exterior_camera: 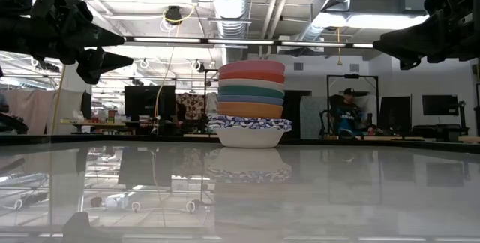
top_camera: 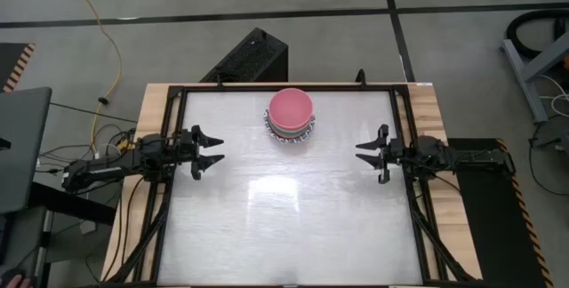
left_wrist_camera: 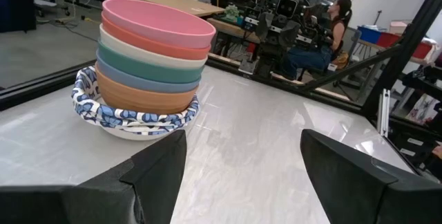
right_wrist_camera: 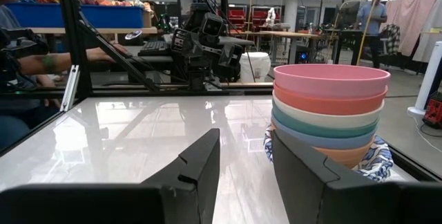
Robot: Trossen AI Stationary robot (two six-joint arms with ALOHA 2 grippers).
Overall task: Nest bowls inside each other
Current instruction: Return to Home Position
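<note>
The bowls stand nested in one stack (top_camera: 291, 116) near the table's far edge, at its middle. Pink is on top (left_wrist_camera: 155, 22), then red, cream, teal, blue and orange, all sitting in white bowls with blue patterned rims (left_wrist_camera: 131, 117) whose base rests on the table; the stack also shows in the low view (exterior_camera: 250, 102) and the right wrist view (right_wrist_camera: 328, 113). My left gripper (top_camera: 211, 150) hovers open at the table's left side. My right gripper (top_camera: 367, 153) hovers open at the right side. Both point level toward the middle and hold nothing.
A black frame (top_camera: 284, 87) runs round the glossy white tabletop (top_camera: 284, 226). Beyond the far edge stands a black box (top_camera: 252, 57). People sit at desks in the room behind (exterior_camera: 346, 112).
</note>
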